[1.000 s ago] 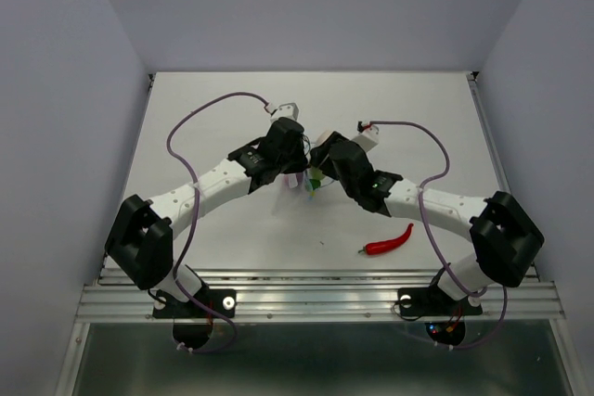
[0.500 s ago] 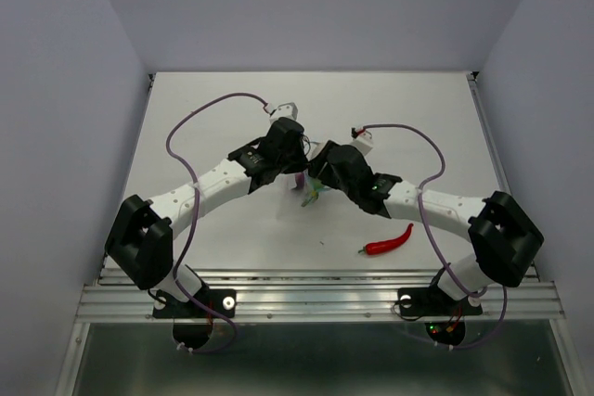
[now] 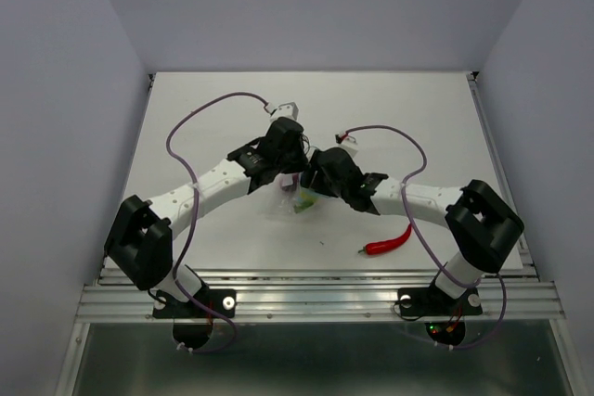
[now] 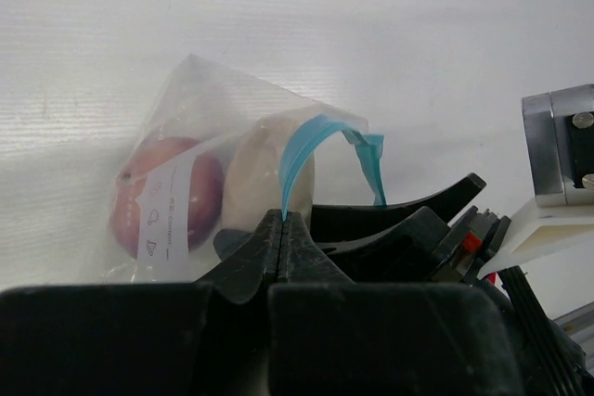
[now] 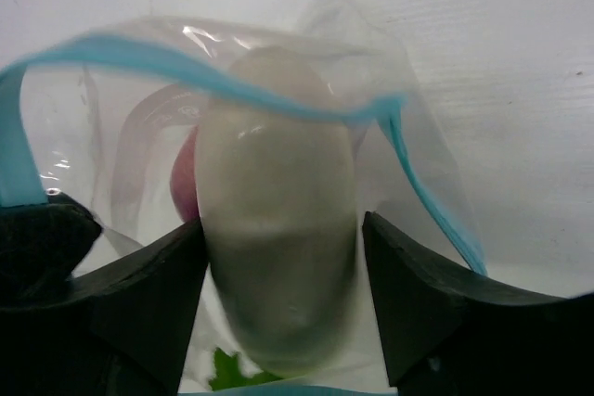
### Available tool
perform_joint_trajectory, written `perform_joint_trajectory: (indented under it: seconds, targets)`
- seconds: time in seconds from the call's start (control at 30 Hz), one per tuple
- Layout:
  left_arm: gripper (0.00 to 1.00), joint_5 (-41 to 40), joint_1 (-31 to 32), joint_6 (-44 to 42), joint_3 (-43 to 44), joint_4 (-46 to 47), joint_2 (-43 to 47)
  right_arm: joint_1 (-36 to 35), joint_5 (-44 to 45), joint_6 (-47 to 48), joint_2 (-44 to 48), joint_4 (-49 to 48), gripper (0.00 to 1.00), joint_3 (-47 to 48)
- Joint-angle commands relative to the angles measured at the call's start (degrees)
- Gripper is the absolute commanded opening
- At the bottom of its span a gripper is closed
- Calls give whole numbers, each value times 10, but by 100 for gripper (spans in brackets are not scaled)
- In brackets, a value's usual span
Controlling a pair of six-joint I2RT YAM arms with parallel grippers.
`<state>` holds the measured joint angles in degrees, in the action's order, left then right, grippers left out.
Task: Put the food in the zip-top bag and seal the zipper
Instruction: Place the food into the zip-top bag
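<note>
Zip-top bag, left claw pinched tight on its zipper, right claw open around white radish at its mouth

Soft, even light falls from above in the top view. The flat white table is bright without burning out, and shadows beneath the black-and-white arms are faint and tight. The ribbed metal rail along the near edge carries small glints. Focus is sharp throughout.

In the left wrist view the black left gripper is a dark, blurred mass in the near foreground. The crinkly clear plastic zip-top bag looks milky, and a pale grey shadow lies on the table to its left.

In the right wrist view the white radish and the light-blue zipper are soft. White glare flecks the plastic, and the black right gripper is nearly featureless.
</note>
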<state>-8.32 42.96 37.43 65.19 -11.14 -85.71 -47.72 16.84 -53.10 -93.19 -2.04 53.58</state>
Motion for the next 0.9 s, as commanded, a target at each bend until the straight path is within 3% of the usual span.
perform_joint_trajectory:
  seconds: [0.0, 0.33, 0.37, 0.53, 0.77, 0.87]
  targets:
    - [0, 4, -1, -10, -6, 47, 40, -10, -18, 23, 9, 6, 75, 29]
    - [0, 5, -1, -11, -36, 51, 50, -10, -40, 76, 51, 19, 91, 57]
    - [0, 5, -1, -10, -37, 52, 50, -10, -36, 81, 60, 37, 99, 59]
    - [0, 5, -1, -10, -36, 52, 49, -10, -9, 100, 92, 58, 100, 58]
    - [0, 1, -3, -2, -30, 39, 47, 7, 73, 80, 154, 226, 100, 59]
    - [0, 4, -5, -1, -32, 46, 44, 13, 91, 18, 209, 387, 100, 41]
